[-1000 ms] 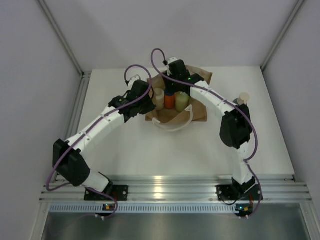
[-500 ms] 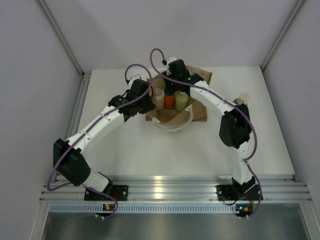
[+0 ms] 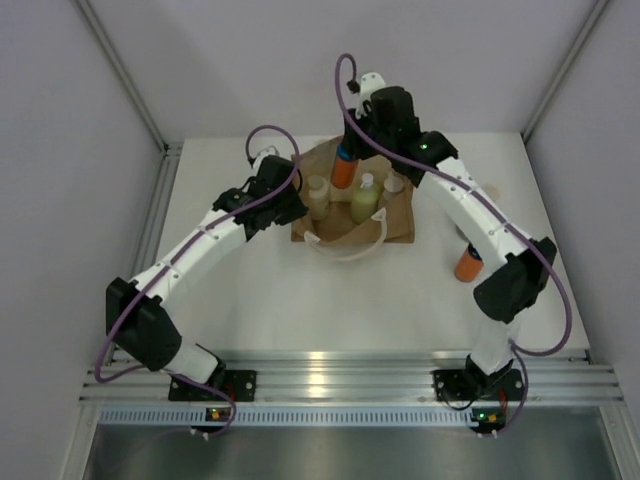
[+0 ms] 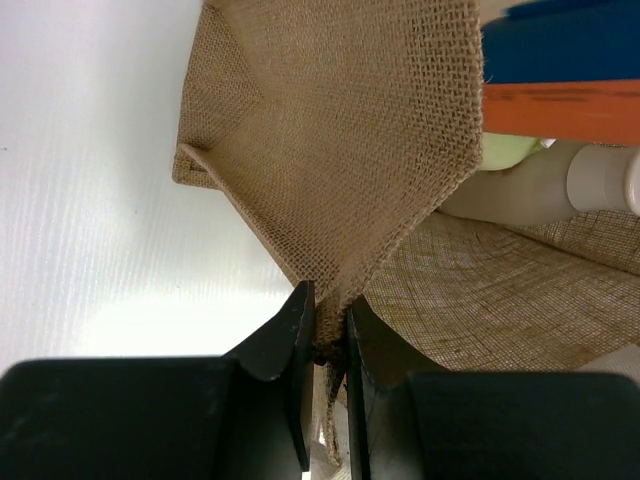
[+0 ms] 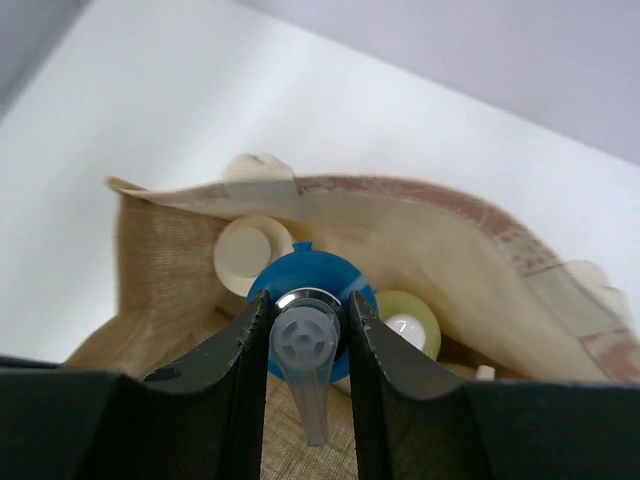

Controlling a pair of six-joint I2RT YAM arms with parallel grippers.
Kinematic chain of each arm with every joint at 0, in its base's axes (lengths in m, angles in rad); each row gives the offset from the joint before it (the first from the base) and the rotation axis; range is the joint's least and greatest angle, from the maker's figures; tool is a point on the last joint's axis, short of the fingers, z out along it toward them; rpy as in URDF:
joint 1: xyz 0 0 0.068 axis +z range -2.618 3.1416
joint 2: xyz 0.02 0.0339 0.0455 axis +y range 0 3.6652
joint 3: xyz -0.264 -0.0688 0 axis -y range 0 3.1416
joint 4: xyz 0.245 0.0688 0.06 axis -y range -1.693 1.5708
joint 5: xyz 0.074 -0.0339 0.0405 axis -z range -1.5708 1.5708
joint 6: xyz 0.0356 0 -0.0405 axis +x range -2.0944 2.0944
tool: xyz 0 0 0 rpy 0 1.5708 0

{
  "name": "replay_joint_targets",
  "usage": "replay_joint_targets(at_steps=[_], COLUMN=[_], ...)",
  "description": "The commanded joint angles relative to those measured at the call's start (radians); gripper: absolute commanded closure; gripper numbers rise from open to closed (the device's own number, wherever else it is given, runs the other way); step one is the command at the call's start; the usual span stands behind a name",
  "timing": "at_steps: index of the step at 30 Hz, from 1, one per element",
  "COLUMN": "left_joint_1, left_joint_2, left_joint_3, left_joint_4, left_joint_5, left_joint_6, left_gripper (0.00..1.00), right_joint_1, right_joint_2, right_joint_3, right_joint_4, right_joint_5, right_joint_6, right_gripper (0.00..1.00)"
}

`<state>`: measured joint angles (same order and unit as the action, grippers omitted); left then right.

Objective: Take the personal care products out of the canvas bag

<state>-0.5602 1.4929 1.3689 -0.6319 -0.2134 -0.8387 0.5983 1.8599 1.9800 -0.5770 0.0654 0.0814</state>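
Observation:
The canvas bag (image 3: pixel 398 215) lies open at the table's back middle, seen close up in the left wrist view (image 4: pixel 340 130). My left gripper (image 3: pixel 296 207) is shut on the bag's left edge, the weave pinched between its fingertips (image 4: pixel 328 322). My right gripper (image 5: pixel 308 335) is shut on the pump head of an orange bottle with a blue cap (image 3: pixel 343 172), held above the bag's far side. A cream bottle (image 3: pixel 318 197) and a yellow-green bottle (image 3: pixel 363 204) stand inside the bag. A second orange bottle (image 3: pixel 468 266) stands on the table at the right.
The bag's white looped handle (image 3: pixel 346 252) sticks out from its front rim. My right arm's elbow (image 3: pixel 515 285) hangs over the table's right side, close to the second orange bottle. Walls close in the table at both sides and the back.
My right gripper has closed on the orange bottle's pump and lifted it up and back from between the other bottles. The right arm's elbow swung out right. The left gripper kept its hold.

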Motion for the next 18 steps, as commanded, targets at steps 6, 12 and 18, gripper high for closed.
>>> replay_joint_targets(at_steps=[6, 12, 18], left_joint_1=[0.025, 0.028, 0.028], left_joint_2=[0.033, 0.041, 0.035], left_joint_3=[-0.013, -0.019, -0.036], left_joint_4=[-0.089, -0.088, -0.088], left_joint_5=[-0.011, -0.007, 0.002], left_joint_6=[0.036, 0.043, 0.039], left_gripper=[1.0, 1.0, 1.0], right_joint_1=[0.0, -0.101, -0.285], right_joint_2=[-0.248, -0.407, -0.588], right_joint_3=[0.21, 0.263, 0.064], right_joint_4=[-0.075, -0.165, -0.231], right_joint_5=[-0.019, 0.029, 0.096], right_joint_6=[-0.034, -0.011, -0.016], right_gripper=[1.0, 1.0, 1.0])
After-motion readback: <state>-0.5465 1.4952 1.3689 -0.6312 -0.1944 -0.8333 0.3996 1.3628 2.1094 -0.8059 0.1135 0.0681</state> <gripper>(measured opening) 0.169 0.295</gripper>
